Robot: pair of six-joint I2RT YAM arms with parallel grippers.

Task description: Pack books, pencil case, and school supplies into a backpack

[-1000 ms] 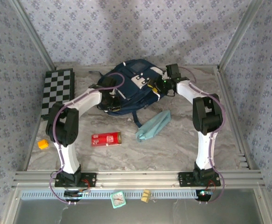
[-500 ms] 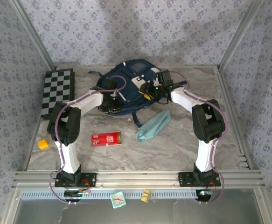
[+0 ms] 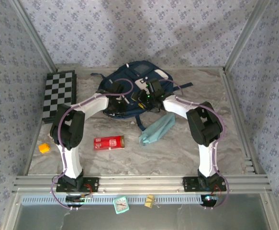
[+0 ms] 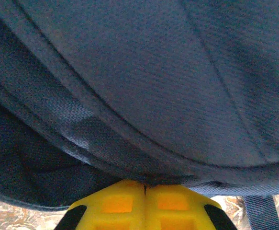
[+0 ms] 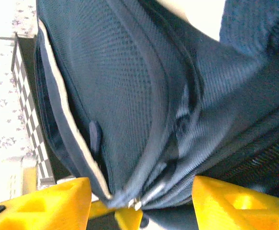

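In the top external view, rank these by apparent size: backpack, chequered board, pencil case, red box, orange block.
Largest to smallest:
1. backpack
2. chequered board
3. pencil case
4. red box
5. orange block

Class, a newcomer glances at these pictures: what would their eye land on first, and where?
The navy backpack at the back middle of the table, both grippers at it: the left gripper shut against its fabric, the right gripper open astride a zipper seam. Nearer lie the teal pencil case and the red box, unpacked.
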